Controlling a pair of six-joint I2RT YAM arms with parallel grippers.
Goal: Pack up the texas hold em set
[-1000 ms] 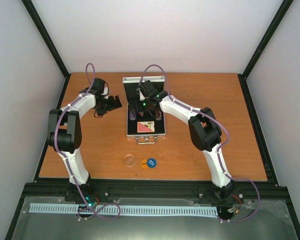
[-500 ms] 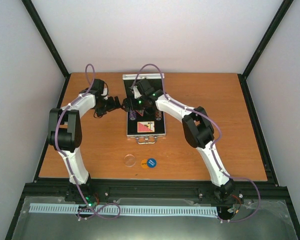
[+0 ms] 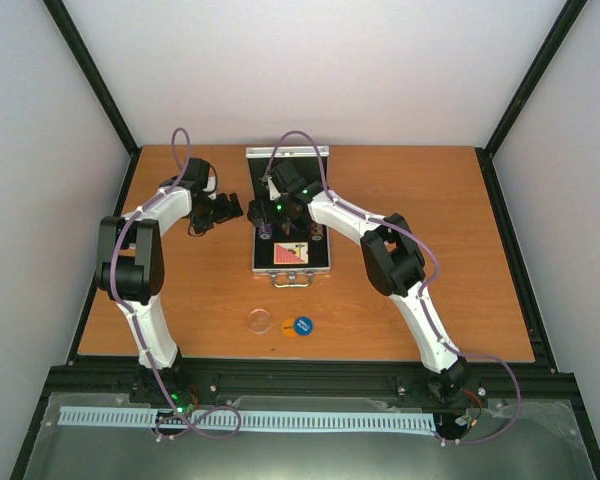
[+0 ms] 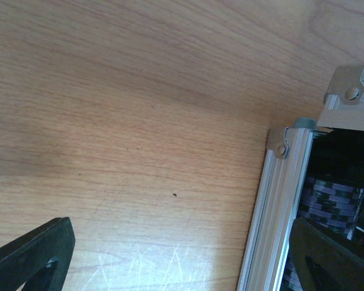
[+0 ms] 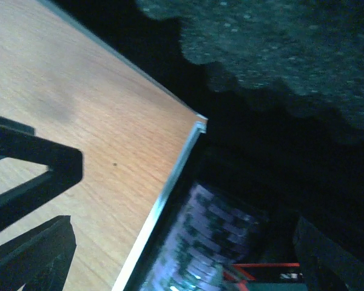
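Note:
The silver case [image 3: 323, 262] lies open at the table's middle, its lid [image 3: 287, 155] standing at the back. Inside, a purple chip stack [image 4: 330, 200] lies along the left wall, with a red card deck [image 3: 292, 254] towards the front. My right gripper [image 3: 271, 207] hangs open and empty over the case's left side; its view shows the chips [image 5: 212, 233], the deck's red edge [image 5: 261, 268] and the lid's foam [image 5: 291, 48]. My left gripper [image 3: 232, 208] is open and empty, just left of the case. Clear [image 3: 260, 320], orange [image 3: 288, 326] and blue [image 3: 302, 325] discs lie in front.
The case's handle [image 3: 292, 281] points towards the front edge. A black finger of the other arm [image 5: 36, 163] shows at the left of the right wrist view. White walls with black posts enclose the table [image 3: 430, 200].
My right gripper has shifted slightly left, over the case's left side. My left gripper has stayed beside the case's left rim.

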